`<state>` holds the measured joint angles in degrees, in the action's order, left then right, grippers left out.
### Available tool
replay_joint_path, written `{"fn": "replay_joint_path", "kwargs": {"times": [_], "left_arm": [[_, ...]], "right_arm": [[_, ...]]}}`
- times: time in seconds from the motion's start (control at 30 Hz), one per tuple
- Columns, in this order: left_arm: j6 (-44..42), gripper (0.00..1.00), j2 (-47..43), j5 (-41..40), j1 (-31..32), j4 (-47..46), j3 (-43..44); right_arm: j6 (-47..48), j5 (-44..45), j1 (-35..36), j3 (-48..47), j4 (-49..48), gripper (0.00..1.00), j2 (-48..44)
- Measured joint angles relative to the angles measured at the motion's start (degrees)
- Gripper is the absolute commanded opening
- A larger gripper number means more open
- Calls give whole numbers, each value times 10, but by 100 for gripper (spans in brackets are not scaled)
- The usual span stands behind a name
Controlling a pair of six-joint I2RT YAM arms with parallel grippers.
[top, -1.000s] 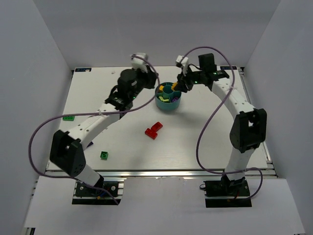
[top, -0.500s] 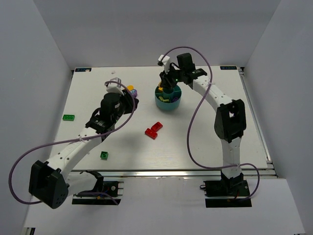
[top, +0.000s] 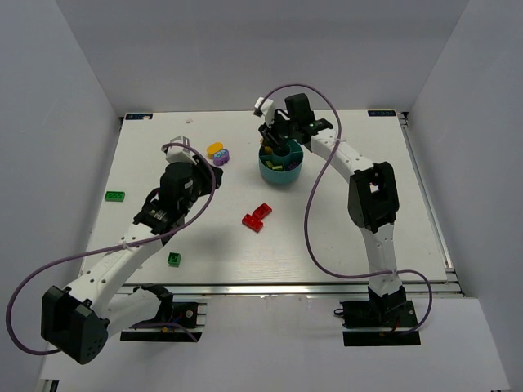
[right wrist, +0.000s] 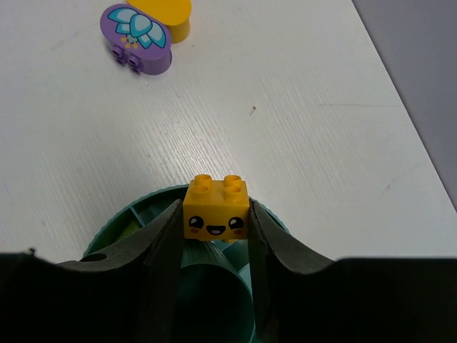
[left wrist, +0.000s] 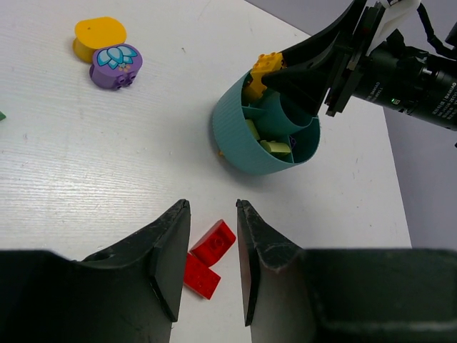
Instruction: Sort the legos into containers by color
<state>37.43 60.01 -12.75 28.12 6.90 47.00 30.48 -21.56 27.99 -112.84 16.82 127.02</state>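
A: Where is the yellow brick (right wrist: 216, 207)?
B: In the right pincer (right wrist: 214, 218). The two fingers press its sides, so the pincer is closed to the brick's width. The smiling face looks at the wrist camera and the studs point up.

A: And the dish (top: 282, 167)?
B: Right under it. The brick hangs over the dish's rim (right wrist: 136, 211), on the side nearest the purple piece (right wrist: 137, 44). I cannot tell which compartment lies below it.

A: Anything in the dish?
B: Pale lime pieces (left wrist: 275, 146) lie in the wedges facing the left wrist camera. The rest is too small to sort out.

A: The left pincer (left wrist: 212, 211)?
B: Its jaws stand a narrow gap apart with nothing between them. It hangs over the bench (top: 343, 237), apart from the dish. Two red bricks (top: 257, 217) show through the gap, touching each other.

A: Other loose ones?
B: The purple piece has a flower print. It touches a yellow oval (top: 216, 149), and both sit just left of the dish. A dark green brick (top: 175, 259) sits near the front edge. A green brick (top: 115, 196) lies far left.
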Motion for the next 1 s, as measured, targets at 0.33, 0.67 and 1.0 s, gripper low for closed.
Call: {"fn": "replay_joint_path", "kwargs": {"times": [0.33,0.67,1.0], "left_arm": [[2,43,2,-4,0,4,-6],[4,43,0,-4,-3,4,-19],[14,43,-13,-5,-6,3,-34]], "right_arm": [[57,4,0,0,34,0,5],[109,-16,2,-10,85,0,5],[150,-32,2,-18,120,0,5]]}}
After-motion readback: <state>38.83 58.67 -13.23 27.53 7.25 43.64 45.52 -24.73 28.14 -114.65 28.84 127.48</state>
